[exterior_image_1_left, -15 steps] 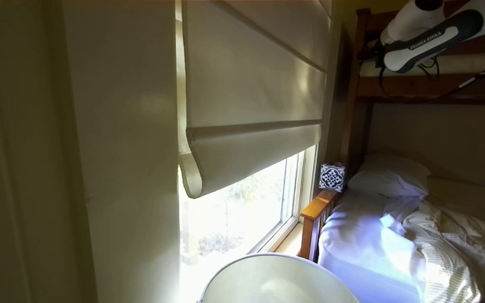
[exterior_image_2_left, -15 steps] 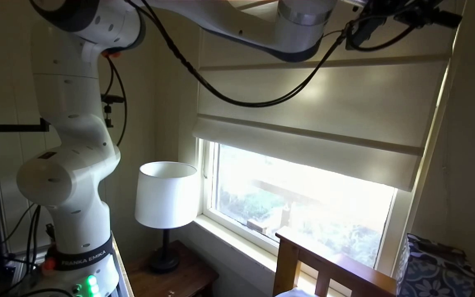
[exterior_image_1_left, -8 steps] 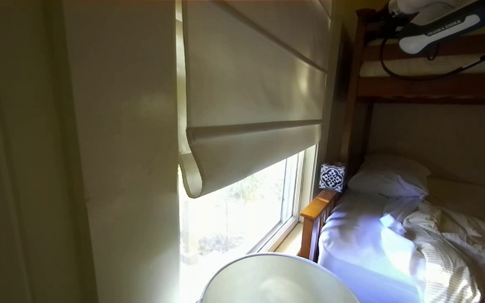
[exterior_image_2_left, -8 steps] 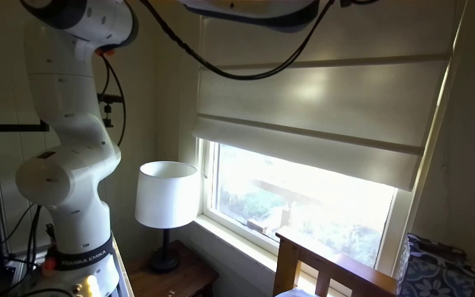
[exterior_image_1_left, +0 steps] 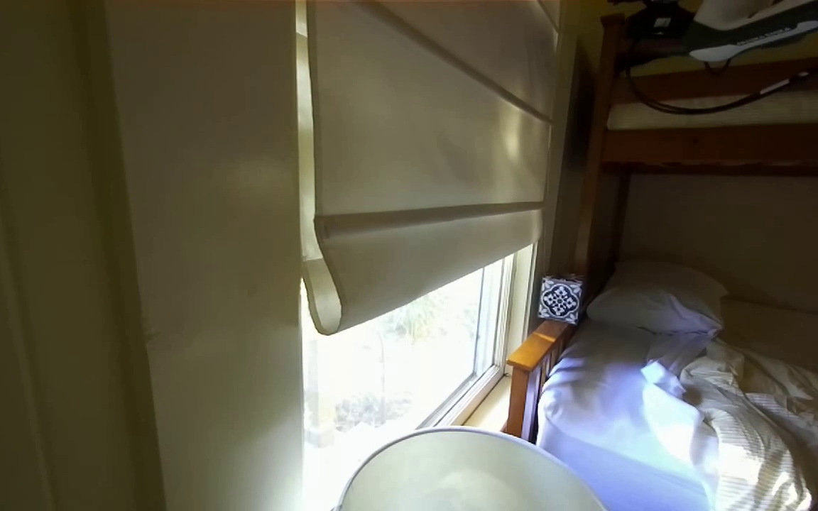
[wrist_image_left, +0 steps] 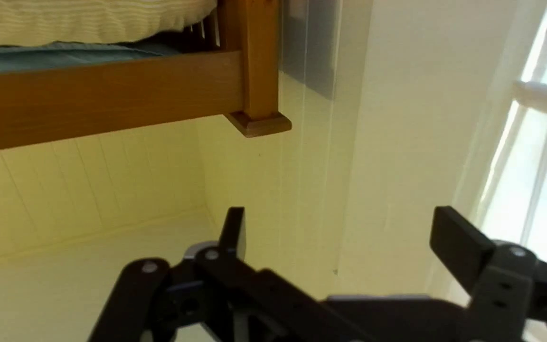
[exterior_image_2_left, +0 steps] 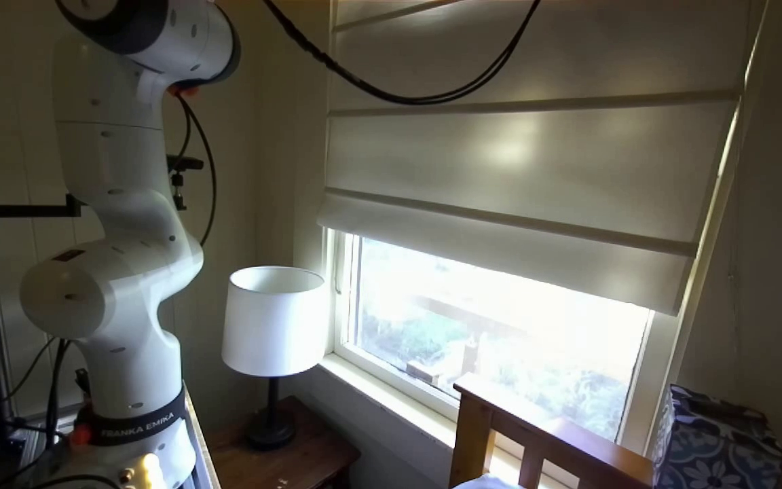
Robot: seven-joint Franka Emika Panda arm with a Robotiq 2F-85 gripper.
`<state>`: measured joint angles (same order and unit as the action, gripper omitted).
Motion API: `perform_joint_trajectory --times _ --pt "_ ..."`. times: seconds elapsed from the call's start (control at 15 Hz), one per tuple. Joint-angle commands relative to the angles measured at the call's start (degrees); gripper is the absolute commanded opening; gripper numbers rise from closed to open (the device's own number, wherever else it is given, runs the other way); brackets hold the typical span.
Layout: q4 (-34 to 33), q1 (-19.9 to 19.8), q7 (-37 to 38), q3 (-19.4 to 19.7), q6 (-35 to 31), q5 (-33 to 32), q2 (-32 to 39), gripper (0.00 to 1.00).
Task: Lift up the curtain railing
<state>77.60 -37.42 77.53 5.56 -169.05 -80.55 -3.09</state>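
A wide cream fabric blind (exterior_image_2_left: 520,163) with horizontal folds hangs partway down a bright window (exterior_image_2_left: 493,326), its bottom edge well above the sill (exterior_image_2_left: 387,399), in both exterior views. In the wrist view, the robot's dark hand (wrist_image_left: 342,230) is spread wide, its two sides well apart. A white-shaded lamp (exterior_image_2_left: 273,322) stands beside the window; a wooden bunk bed (exterior_image_1_left: 721,147) with rumpled bedding (exterior_image_1_left: 750,411) is near it too

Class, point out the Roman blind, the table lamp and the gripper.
Roman blind (exterior_image_2_left: 533,159), in an exterior view: panel between two folds.
Table lamp (exterior_image_2_left: 273,339), in an exterior view: front of shade.
Gripper (wrist_image_left: 339,230), in the wrist view: midway between fingertips.
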Motion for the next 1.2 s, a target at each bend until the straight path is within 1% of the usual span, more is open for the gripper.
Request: perform_joint_trajectory --times 0.0,0.07,0.2,0.33,0.53,0.67,0.73,0.87,1.0,1.13 --pt "1.56 2.73 2.23 -4.53 8.02 -12.65 -1.01 1.00" --pt "2.95 3.27 0.36 -5.34 9.67 -12.84 -1.10 1.00" --pt "5.31 3.84 -4.30 -6.07 11.74 -10.42 -0.99 1.00" --pt "8.11 3.88 -11.24 -5.65 9.43 -4.92 -0.86 1.00" --pt "10.04 3.64 -16.99 -5.06 8.83 1.71 -0.68 1.00" --pt "10.32 3.27 -18.50 -4.31 8.26 5.03 -1.16 1.00" --pt "9.06 3.74 -15.70 -5.00 9.74 1.54 0.21 1.00" --pt "9.10 3.60 -16.66 -4.47 9.39 2.91 0.01 1.00" --pt "6.63 3.45 -15.20 -4.03 7.54 4.85 2.35 1.00" --pt "3.12 3.05 -12.91 -3.61 5.06 4.04 5.15 1.00"
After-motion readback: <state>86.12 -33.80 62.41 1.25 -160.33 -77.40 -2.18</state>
